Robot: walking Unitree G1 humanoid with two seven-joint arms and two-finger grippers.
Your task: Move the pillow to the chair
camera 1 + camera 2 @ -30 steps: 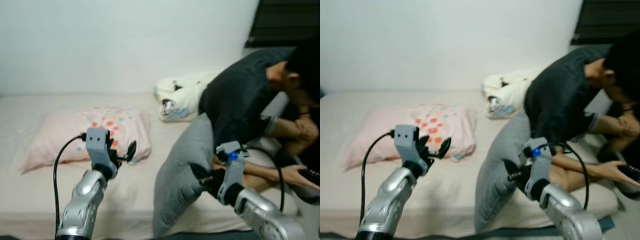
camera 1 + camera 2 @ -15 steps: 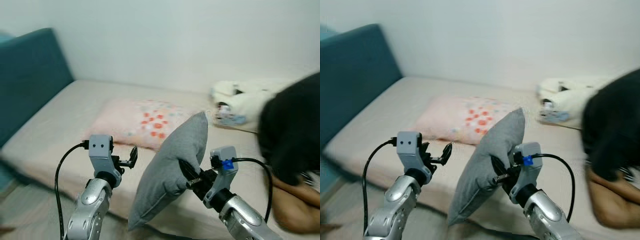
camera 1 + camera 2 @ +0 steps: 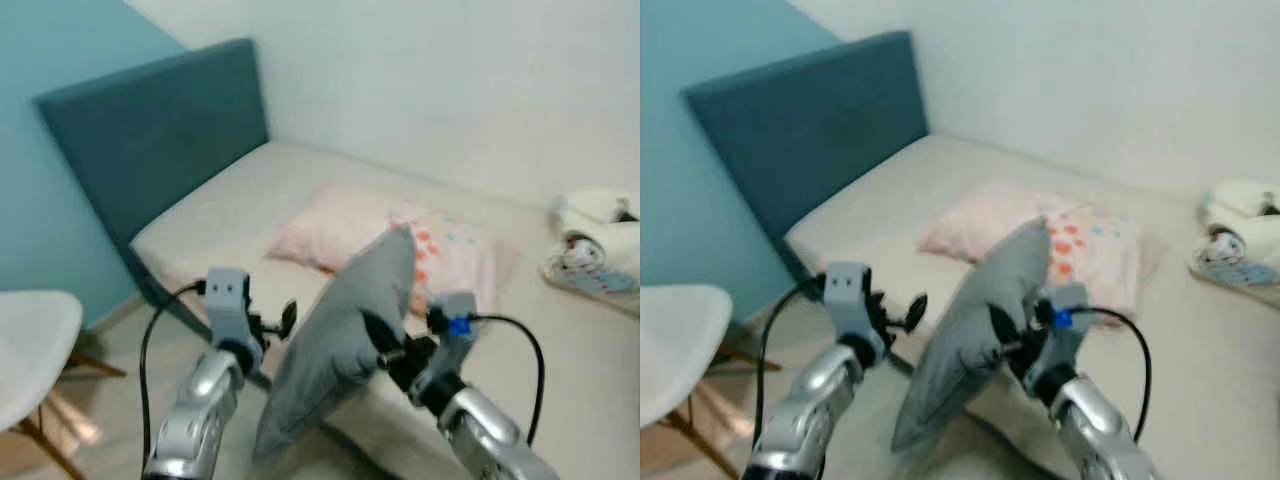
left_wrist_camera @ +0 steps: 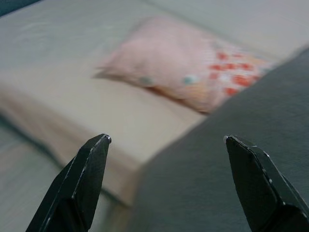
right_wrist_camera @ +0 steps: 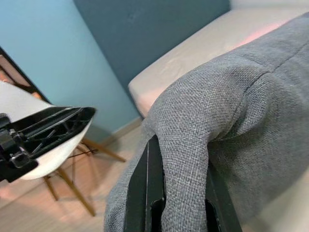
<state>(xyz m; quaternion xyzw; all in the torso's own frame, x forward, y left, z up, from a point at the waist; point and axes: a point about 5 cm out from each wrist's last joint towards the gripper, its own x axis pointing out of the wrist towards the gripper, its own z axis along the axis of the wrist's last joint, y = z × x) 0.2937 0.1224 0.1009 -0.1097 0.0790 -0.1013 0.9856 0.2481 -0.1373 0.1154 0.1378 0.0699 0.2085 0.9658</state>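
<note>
A wide beige bed [image 3: 250, 200] with a flat teal headboard [image 3: 150, 130] carries a soft pink spotted pillow [image 3: 400, 235]. Left, a white moulded chair [image 3: 30, 360] on wooden legs. The coarse-woven grey pillow [image 3: 335, 340] hangs in the air, pinched by the right gripper [image 3: 378, 345]. The left gripper [image 3: 280, 322] hovers beside it, fingers spread wide

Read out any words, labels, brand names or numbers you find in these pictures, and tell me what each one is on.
None: no readable text anywhere in these views.
Grey pillow, pinched in the right claw: plain fabric, no tag or print.
Pink pillow on the bed: only red and blue dots, no letters.
White chair: no markings.
Blue spot on the right wrist housing: a coloured patch, too blurred to tell any lettering.
</note>
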